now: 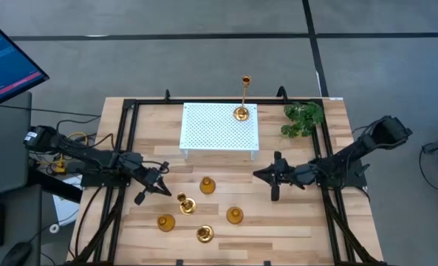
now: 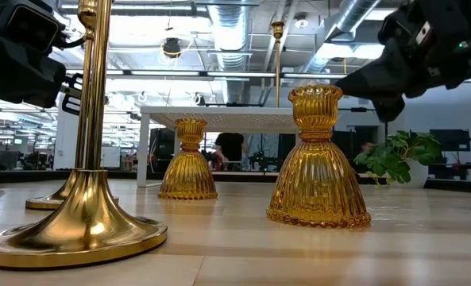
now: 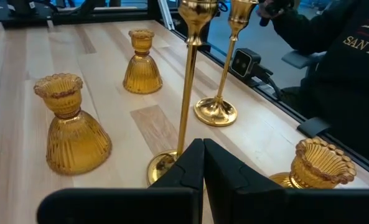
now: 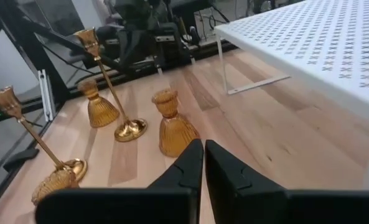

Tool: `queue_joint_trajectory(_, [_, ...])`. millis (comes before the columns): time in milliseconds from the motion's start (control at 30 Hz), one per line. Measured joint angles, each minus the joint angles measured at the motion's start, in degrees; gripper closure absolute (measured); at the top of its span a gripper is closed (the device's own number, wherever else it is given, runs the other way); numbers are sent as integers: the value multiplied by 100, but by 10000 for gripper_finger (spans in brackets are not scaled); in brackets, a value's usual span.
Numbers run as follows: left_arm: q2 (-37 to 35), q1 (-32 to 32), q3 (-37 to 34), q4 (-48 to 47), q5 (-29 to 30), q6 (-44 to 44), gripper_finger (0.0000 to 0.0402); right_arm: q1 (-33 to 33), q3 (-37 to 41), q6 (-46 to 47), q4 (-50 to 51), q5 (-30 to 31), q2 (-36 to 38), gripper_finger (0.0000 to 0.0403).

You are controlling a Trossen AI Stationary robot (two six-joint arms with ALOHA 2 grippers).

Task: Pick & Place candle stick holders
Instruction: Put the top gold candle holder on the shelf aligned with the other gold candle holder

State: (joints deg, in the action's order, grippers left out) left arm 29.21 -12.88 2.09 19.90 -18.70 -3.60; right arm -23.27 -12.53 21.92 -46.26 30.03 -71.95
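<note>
One tall gold holder [image 1: 241, 111] stands by its round base on the white perforated stand [image 1: 204, 129]. Two tall holders [image 1: 185, 203] [image 1: 204, 234] and three short cone-shaped ones [image 1: 207, 185] [image 1: 165, 222] [image 1: 235, 215] stand on the wooden table. My left gripper [image 1: 163, 189] is shut and empty, just left of the nearer tall holder, whose stem [image 3: 187, 93] rises right beyond the fingertips [image 3: 203, 163]. My right gripper [image 1: 265, 176] is shut and empty, right of the group; a short holder [image 4: 173, 130] stands ahead of it [image 4: 203, 160].
A green plant sprig [image 1: 303, 118] lies at the far right. Black frame rails [image 1: 126, 140] run along the table's sides. A person in a dark shirt [image 3: 352, 62] is beyond the table's near edge. A monitor [image 1: 4, 63] stands off the table at far left.
</note>
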Motion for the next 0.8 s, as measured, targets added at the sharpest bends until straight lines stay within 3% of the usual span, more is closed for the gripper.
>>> queue_joint_trajectory(333, [671, 0, 0, 1058, -321, 21, 388, 2, 0, -281, -985, 1, -801, 393])
queue_joint_trajectory(800, [2513, -2, 0, 3061, -225, 393, 309, 2, 0, -283, -1027, 1, -893, 393])
